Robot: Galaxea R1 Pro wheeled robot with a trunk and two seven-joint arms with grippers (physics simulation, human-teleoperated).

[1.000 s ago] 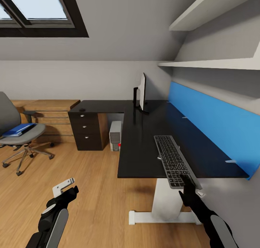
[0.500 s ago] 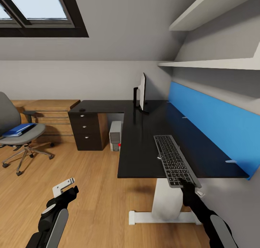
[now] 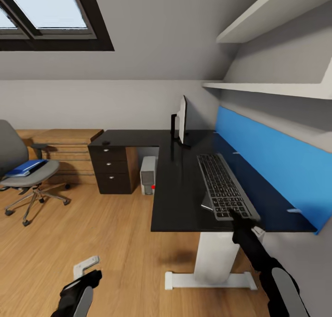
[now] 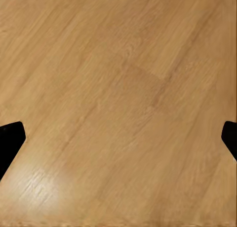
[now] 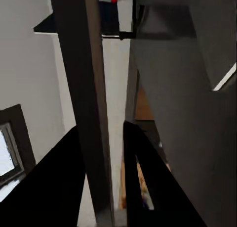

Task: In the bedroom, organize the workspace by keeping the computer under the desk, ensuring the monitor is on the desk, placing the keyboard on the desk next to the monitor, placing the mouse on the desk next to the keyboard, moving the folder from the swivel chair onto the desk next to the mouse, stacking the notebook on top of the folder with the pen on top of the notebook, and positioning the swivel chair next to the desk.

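We see the right gripper [image 3: 240,219] pinching the keyboard [image 3: 224,184] by its near end, tilted above the desk [image 3: 180,197]; left gripper [image 3: 87,267] spread.

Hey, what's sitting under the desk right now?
Under the desk, beside the dark drawer unit, stands the light-grey computer. Nearer the camera is the desk's white leg. The desktop covers whatever lies farther back toward the blue wall panel.

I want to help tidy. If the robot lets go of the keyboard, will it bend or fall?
Probably stiff: the keyboard stays straight while tilted, with the right pincer at its near end. It might drop flat or slide on the smooth desk.
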